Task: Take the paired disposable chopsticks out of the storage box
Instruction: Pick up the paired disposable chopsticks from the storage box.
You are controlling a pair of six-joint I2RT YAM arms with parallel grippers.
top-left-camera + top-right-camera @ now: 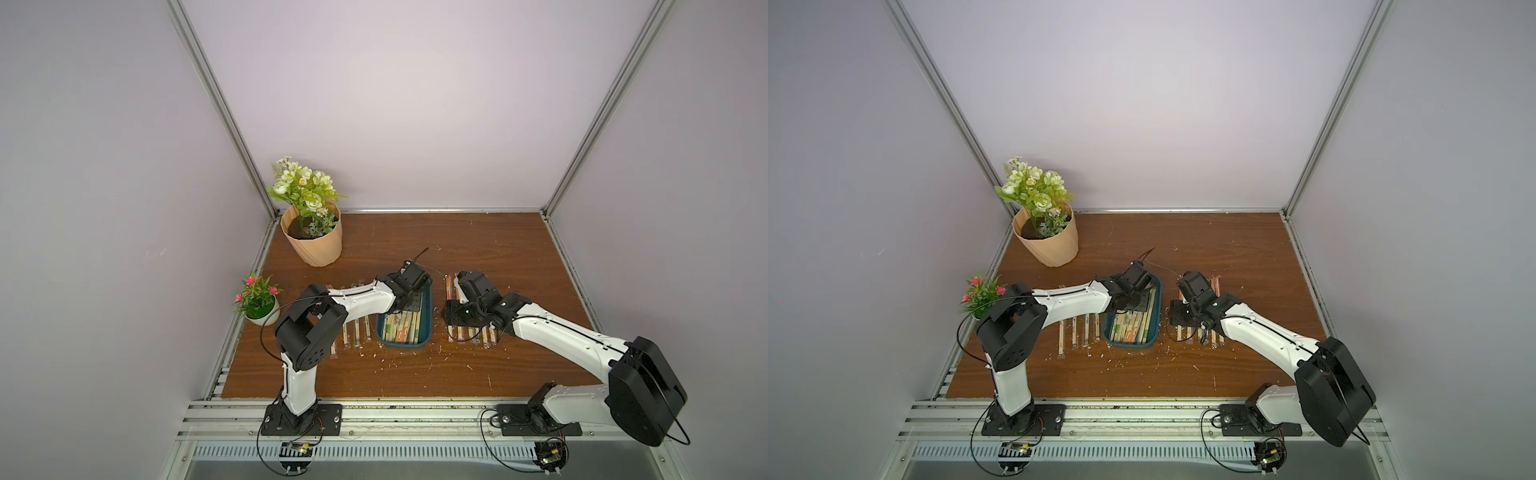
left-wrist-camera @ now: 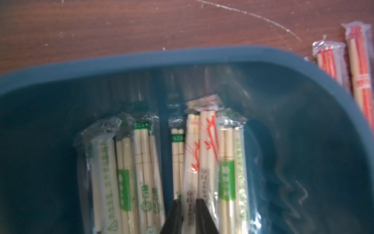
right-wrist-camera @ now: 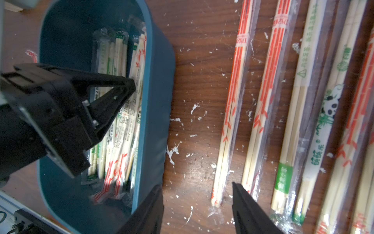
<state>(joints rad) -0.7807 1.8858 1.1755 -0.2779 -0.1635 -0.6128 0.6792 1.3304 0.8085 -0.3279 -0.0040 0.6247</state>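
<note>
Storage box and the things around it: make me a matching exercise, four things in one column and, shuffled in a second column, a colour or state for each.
Column A
1. storage box
2. flower pot
3. left gripper
4. right gripper

Column B
a. open, holding nothing
b. dark teal
c. shut on a red-printed chopstick pair
d. peach

Pairs: 1-b, 2-d, 3-c, 4-a
</note>
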